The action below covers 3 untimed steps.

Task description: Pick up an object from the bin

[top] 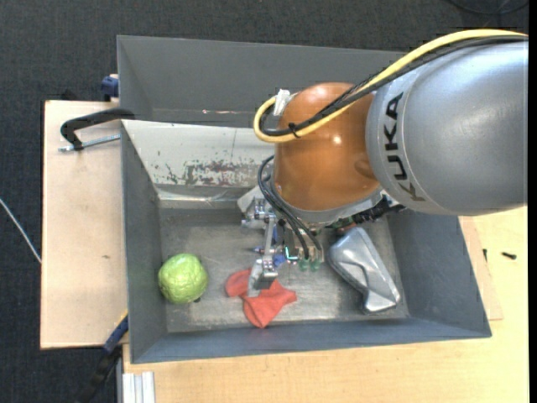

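My jaws are right over the red rag (262, 300), front-middle of the bin (141, 250), rag directly under the tips, sprawled sideways. Can't tell tbh if they're spread or pinching it. Green ball (182, 278) sits well apart.

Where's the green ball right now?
In the camera view, the green ball sits at the lower left of the bin floor, apart from the red crumpled piece to its right under the gripper.

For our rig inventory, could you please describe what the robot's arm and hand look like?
Rounded silver-grey metal arm with black KUKA lettering; glossy orange dome-shaped wrist cover; a yellow cable loops over it; slim metal hand with thin wires.
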### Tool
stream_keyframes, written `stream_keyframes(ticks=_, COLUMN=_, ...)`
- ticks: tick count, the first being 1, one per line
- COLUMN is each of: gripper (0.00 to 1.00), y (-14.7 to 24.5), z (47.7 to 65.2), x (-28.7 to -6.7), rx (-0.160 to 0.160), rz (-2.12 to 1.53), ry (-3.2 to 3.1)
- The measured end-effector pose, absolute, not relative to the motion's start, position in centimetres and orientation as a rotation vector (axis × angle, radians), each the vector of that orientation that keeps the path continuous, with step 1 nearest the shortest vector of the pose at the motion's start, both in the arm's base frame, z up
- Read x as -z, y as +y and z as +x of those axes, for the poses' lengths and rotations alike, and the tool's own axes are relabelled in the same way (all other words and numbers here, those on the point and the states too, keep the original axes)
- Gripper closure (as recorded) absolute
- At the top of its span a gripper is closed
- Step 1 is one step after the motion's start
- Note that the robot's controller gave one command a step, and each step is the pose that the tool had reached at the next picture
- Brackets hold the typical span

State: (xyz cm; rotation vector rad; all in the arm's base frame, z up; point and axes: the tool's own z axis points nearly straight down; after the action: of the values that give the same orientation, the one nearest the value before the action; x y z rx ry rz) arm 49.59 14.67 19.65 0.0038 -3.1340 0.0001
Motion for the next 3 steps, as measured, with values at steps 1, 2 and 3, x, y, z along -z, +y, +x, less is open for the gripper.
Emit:
stream_keyframes(ticks=1, gripper=0.0, y=14.6, z=49.7, x=-20.0, rx=0.001, rz=0.001, ry=-3.141)
stream_keyframes(ticks=2, gripper=1.0, y=12.9, z=50.6, x=-7.7, rx=0.004, rz=0.47, ry=-3.113)
stream_keyframes(ticks=3, gripper=0.0, y=12.8, z=50.7, x=-7.4, rx=0.006, rz=0.468, ry=-3.12)
